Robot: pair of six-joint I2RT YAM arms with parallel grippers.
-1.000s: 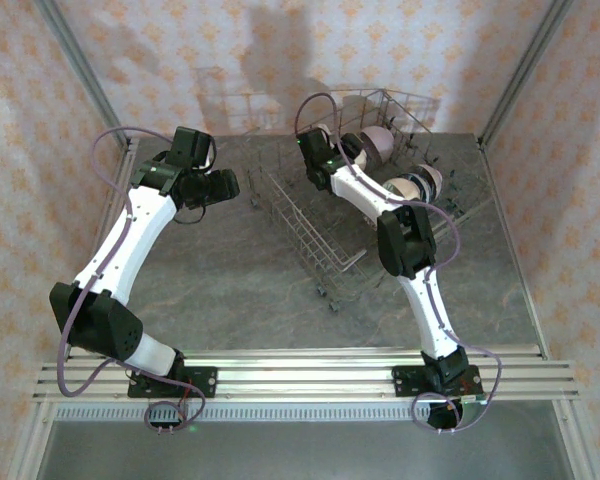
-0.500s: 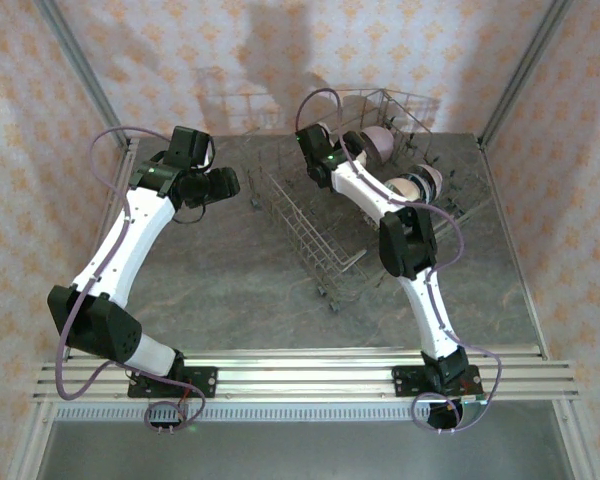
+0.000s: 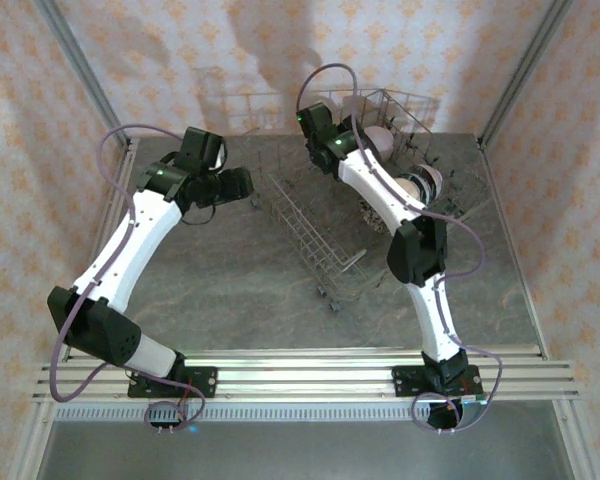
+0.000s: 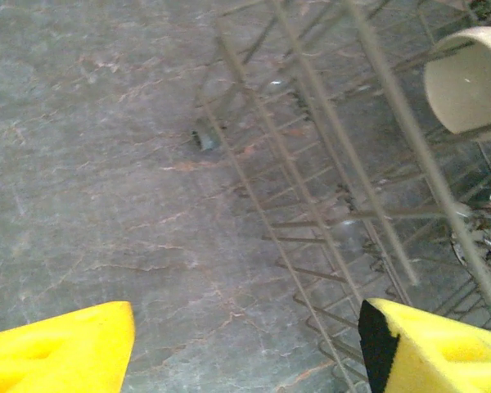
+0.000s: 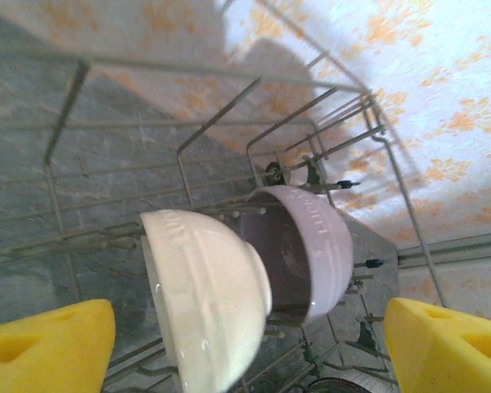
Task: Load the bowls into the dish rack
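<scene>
The dish rack, a grey wire basket, stands at the back middle of the table. A cream-white bowl stands on edge between its tines, with a pale mauve bowl right behind it. My right gripper is open, its yellow fingers wide on either side of the cream bowl and clear of it. From above, the right gripper hangs over the rack's far end beside the mauve bowl, and another bowl stands further right. My left gripper is open and empty over the table beside the rack's wire wall.
A rack wheel rests on the grey marbled table. A cream bowl shows through the rack wires. Patterned walls and metal frame posts close in the back and sides. The left gripper is just left of the rack.
My right gripper has opened wider and pulled back toward the far wall, leaving the cream bowl standing in the rack. The left gripper has shifted slightly right toward the rack.
</scene>
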